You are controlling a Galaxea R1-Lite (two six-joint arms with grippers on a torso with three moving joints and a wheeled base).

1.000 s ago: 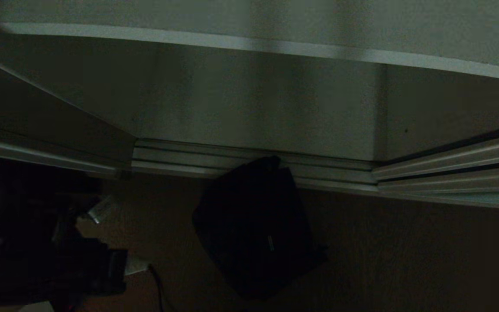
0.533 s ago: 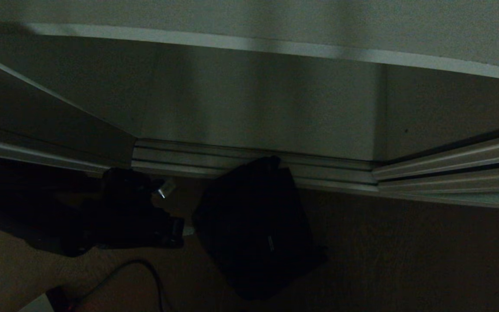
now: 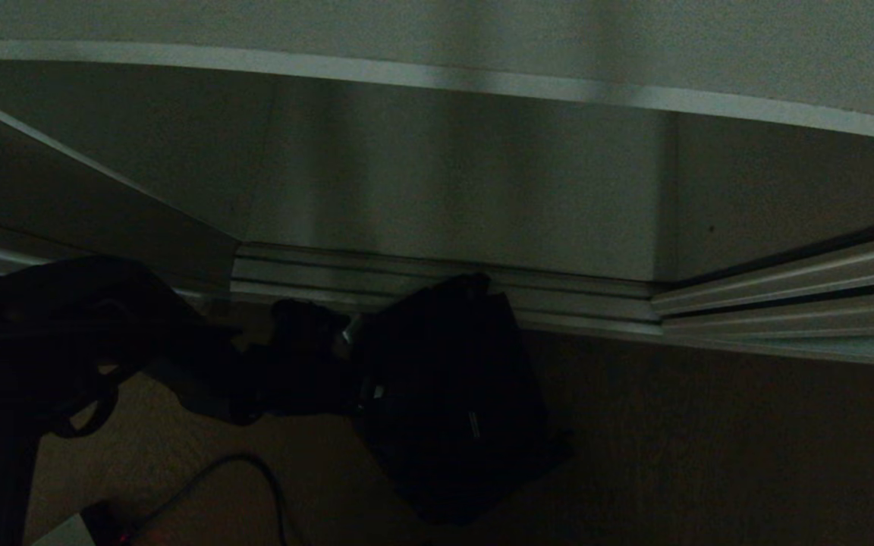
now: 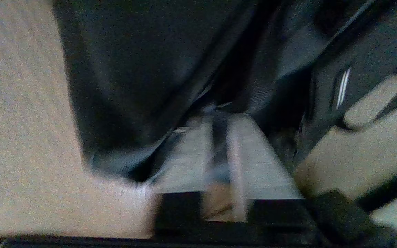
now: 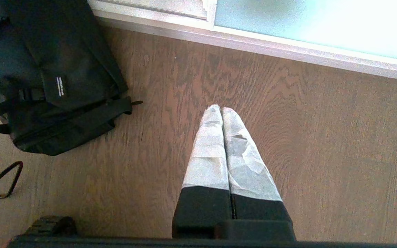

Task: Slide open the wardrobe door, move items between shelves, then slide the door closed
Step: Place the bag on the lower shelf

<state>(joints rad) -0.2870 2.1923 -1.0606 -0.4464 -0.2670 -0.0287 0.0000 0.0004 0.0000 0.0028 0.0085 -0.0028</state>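
L gripper [image 3: 357,356] at bag [image 3: 452,402] (on floor).

My head camera looks down at the black fabric bag [image 3: 452,394] on the wooden floor [image 3: 710,455]. My left wrist camera sits hard against that bag [image 4: 133,75]; my right wrist camera sees it [image 5: 50,75] from farther off.

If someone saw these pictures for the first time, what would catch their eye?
The black fabric bag lying on the wooden floor against the wardrobe's bottom track. The left gripper is at the bag's side, and the right gripper hangs shut above bare floor.
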